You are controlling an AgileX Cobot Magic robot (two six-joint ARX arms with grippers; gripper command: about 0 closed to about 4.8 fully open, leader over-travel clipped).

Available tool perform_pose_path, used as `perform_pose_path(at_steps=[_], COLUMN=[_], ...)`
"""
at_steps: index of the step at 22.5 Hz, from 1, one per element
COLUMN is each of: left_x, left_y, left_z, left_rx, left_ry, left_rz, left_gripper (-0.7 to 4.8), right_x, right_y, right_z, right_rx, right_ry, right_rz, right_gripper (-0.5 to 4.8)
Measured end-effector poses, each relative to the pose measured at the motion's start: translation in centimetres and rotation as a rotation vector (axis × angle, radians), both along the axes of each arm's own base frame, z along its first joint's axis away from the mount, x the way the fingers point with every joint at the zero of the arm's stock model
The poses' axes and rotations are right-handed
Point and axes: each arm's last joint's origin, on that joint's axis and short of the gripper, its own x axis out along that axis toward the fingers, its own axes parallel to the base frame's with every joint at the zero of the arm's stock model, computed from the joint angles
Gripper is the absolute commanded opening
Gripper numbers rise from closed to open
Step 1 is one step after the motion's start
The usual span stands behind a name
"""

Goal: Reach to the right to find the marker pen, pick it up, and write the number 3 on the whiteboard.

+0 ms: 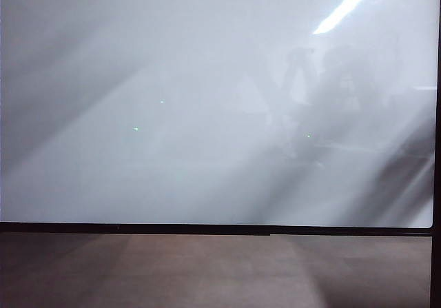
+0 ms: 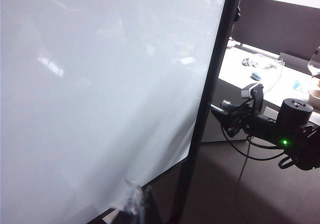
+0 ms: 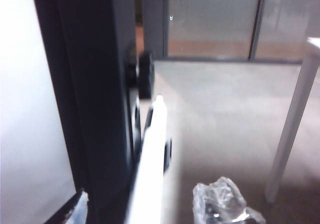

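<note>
The whiteboard [image 1: 207, 101] is a big glossy white board in a thin black frame, and I see no ink on it. The marker pen [image 3: 152, 154], a pale white stick, stands along the board's black side frame [image 3: 85, 108]. My right gripper [image 3: 147, 206] is open, its clear fingertips [image 3: 220, 204] far apart with the pen and frame edge between them, not clamped. From the left wrist, that right arm [image 2: 260, 119] reaches to the frame [image 2: 215, 83] from beyond the board's edge. Of my left gripper [image 2: 140, 206] only one clear fingertip [image 2: 132, 196] shows, close to the board [image 2: 100, 83].
A brown surface [image 1: 207, 270] lies below the board. A black round knob [image 3: 145, 76] sits on the frame past the pen. A white table leg [image 3: 295, 124] stands off to the side. A table [image 2: 280, 78] with a glass is behind the right arm.
</note>
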Motion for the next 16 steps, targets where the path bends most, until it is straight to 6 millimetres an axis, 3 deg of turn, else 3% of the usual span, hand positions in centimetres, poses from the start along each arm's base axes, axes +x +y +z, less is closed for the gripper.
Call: perform_pose_path(at_steps=[10, 16], left_x=[0.0, 0.0], left_y=[0.0, 0.0], left_z=[0.0, 0.0], left_rx=[0.0, 0.001], left_ry=[0.001, 0.003], left_rz=[0.0, 0.0], left_gripper=[-0.05, -0.05], right_x=[1.2, 1.5], right_y=[-0.3, 0.1], right_z=[1.3, 0.9], right_rx=[-0.022, 0.0], right_ry=[-0.048, -0.003], right_rz=[0.03, 0.061], right_gripper=[2.73, 2.73])
